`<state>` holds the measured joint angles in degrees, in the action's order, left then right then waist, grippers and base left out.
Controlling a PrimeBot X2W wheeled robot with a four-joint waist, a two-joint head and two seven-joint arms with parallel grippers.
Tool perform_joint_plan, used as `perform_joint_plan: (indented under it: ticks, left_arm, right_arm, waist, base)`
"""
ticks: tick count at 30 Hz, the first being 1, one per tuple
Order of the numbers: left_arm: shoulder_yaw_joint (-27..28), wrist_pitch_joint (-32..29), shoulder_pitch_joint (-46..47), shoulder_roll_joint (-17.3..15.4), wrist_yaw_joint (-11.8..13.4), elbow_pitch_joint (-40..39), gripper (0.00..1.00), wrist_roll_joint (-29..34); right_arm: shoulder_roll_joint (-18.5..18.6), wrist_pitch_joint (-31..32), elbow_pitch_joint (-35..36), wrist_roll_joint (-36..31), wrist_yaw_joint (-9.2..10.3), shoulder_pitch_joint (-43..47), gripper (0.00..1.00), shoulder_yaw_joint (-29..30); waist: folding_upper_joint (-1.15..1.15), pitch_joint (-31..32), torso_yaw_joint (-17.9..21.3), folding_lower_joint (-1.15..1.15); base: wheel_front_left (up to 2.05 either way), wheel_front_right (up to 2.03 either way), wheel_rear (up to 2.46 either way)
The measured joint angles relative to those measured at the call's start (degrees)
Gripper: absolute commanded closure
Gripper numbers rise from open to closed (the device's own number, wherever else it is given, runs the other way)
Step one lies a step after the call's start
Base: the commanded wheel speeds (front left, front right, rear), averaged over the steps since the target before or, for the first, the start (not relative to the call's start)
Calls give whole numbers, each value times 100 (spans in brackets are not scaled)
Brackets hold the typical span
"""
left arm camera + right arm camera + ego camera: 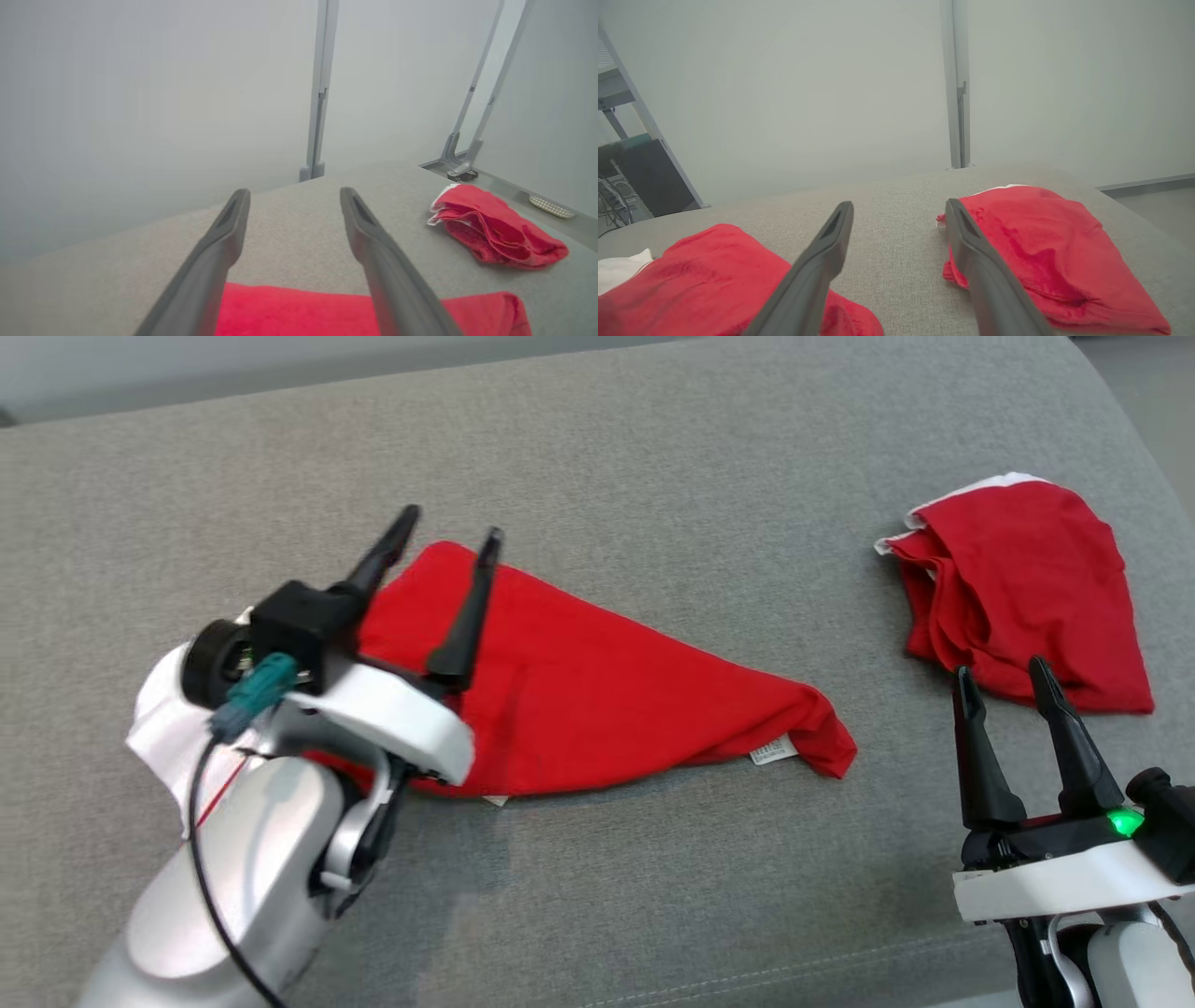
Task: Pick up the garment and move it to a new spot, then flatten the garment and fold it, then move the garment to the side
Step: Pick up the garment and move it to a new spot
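A wide grey upholstered surface (pixel 653 457) with a woven texture is stretching across the head view, its far edge curving down toward a pale floor. A red garment (pixel 597 691) is lying on it left of centre, spread in a rough triangle that is tapering toward the right, with a small white label (pixel 773 750) showing at its near edge and a white part poking out under the left arm. The left gripper (pixel 451 523) is hanging over the garment's left end with its two dark fingers standing apart and nothing between them. The right gripper (pixel 1001 669) is sitting at the lower right, fingers likewise spread and empty, its tips pointing at the near edge of a bundled red cloth (pixel 1027 579) that is lying well apart from the garment, toward the far right, with a white edge peeking out. In the left wrist view, a plain pale grey wall (pixel 140 93) is rising behind the surface, a vertical grey post (pixel 320 93) is running up it, and slanted metal struts (pixel 481 93) are standing to the right. In the right wrist view, a dark cabinet (pixel 644 172) is standing at the left.
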<state>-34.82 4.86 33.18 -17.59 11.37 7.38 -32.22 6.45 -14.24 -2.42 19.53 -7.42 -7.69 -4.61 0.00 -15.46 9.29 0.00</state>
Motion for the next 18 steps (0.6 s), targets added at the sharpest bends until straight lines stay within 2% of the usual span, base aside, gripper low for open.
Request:
perform_joint_plan:
  ticks: [6,9,12,18]
  left_arm:
    - [1016,294,-766,-757,568,-591,0,-245]
    - [1464,477,-1277,-1005,808,-771,0,-376]
    - [1795,649,-1929,-1148,935,-951,0,-528]
    - [2149,836,-3057,-1302,943,-1288,0,-669]
  right_arm:
    - [101,0,-69,-43,0,1,0,-30]
    - [138,1,-175,-52,0,4,0,-121]
    - [135,9,-224,-52,0,60,0,-158]
    - [143,13,-219,-103,0,260,0,-188]
  waist:
    - [0,220,-413,0]
    - [0,356,-538,0]
    - [0,534,-610,0]
    - [0,818,-707,0]
  base:
    - [0,0,0]
    - [0,0,0]
    - [0,0,0]
    - [0,0,0]
